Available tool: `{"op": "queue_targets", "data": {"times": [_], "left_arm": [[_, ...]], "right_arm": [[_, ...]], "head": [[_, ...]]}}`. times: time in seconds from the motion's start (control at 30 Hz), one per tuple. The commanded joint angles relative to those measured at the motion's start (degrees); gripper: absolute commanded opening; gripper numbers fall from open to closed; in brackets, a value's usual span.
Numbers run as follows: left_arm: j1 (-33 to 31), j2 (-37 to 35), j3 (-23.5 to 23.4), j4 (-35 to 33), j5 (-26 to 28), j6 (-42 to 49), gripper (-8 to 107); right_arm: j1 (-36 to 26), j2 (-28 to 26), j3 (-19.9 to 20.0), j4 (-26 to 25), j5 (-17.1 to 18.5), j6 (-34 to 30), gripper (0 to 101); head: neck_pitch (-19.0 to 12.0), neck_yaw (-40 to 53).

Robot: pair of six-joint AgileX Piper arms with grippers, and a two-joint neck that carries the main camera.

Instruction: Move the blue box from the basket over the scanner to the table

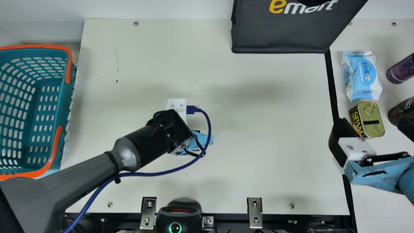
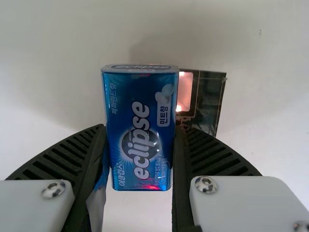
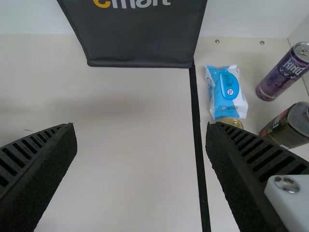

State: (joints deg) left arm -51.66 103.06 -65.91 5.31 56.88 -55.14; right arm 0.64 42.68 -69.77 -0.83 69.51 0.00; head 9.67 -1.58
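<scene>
While the left gripper [image 1: 176, 105] pinches it between both fingers above the cream table [image 1: 275, 145], the blue box [image 2: 140, 164] points lengthwise along them.
Long axis parallel to the fingers, one narrow end projecting past the fingertips; broad face, glossy blue with pale lettering, toward the wrist camera. Beyond it, in the left wrist view, a dark panel [image 2: 207, 101] with a pinkish lit window. Right gripper [image 1: 372, 122]: jaws spread, near the yellow-topped tin [image 1: 374, 124].
</scene>
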Motion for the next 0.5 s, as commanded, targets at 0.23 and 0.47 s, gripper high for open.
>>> {"op": "queue_targets", "data": {"times": [0.23,0.47], "left_arm": [[0.5,-0.2,-0.3,-0.1,-0.5,-0.4,-8],[1.4,-0.7,-0.4,-4.0,-0.6,2.7,-8]], "right_arm": [[0.0,0.0,0.0,0.0,0.0,0.0,95],[0.0,0.0,0.0,0.0,0.0,0.0,95]], "head": [[-1.7,0.0],[-1.7,0.0]]}}
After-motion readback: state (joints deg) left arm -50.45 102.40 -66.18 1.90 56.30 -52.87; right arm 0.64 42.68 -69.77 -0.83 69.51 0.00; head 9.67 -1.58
